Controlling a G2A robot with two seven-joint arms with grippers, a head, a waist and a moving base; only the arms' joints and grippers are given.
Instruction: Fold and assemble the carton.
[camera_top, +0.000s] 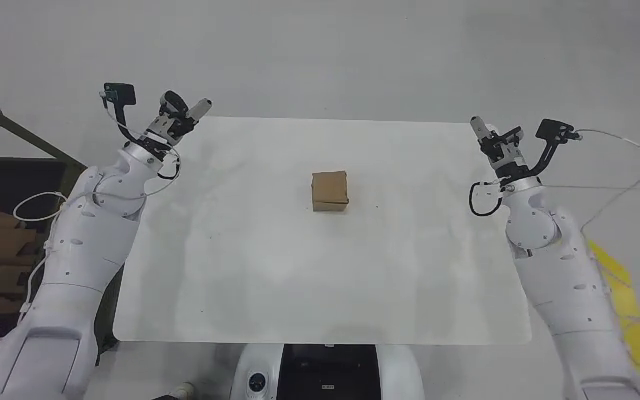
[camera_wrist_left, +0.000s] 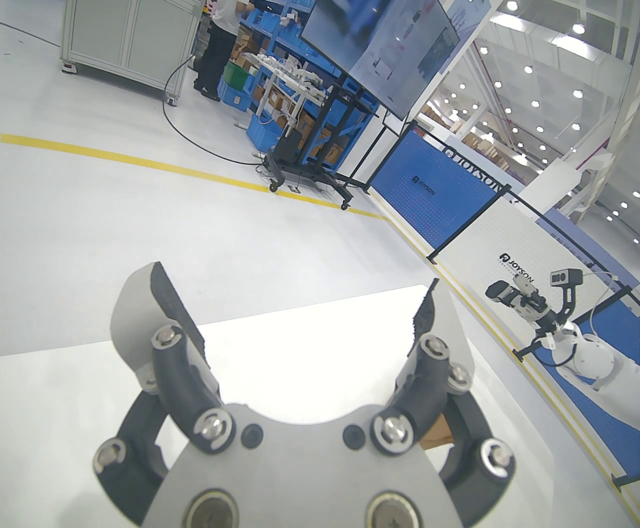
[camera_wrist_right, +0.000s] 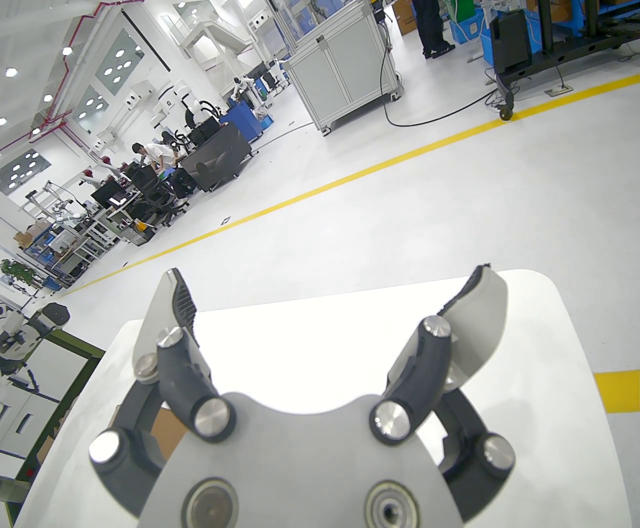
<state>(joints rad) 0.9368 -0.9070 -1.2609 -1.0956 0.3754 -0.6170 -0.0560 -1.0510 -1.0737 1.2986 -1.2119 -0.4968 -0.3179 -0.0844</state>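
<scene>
A small brown carton (camera_top: 330, 191) stands folded into a box shape near the middle of the white table (camera_top: 250, 270). A sliver of the carton (camera_wrist_left: 436, 432) shows behind my left gripper's knuckle, and a brown corner of the carton (camera_wrist_right: 167, 434) shows past my right gripper's linkage. My left gripper (camera_top: 186, 107) (camera_wrist_left: 296, 291) is held open over the table's far left corner, with nothing between its fingers. My right gripper (camera_top: 487, 133) (camera_wrist_right: 330, 283) is open too, empty, by the table's far right corner. Both are well away from the carton.
The other arm (camera_wrist_left: 560, 325) shows across the table in the left wrist view. Beyond the table's far edge lies open floor with a yellow line (camera_wrist_right: 350, 175). A dark cabinet (camera_top: 25, 190) stands left of the table.
</scene>
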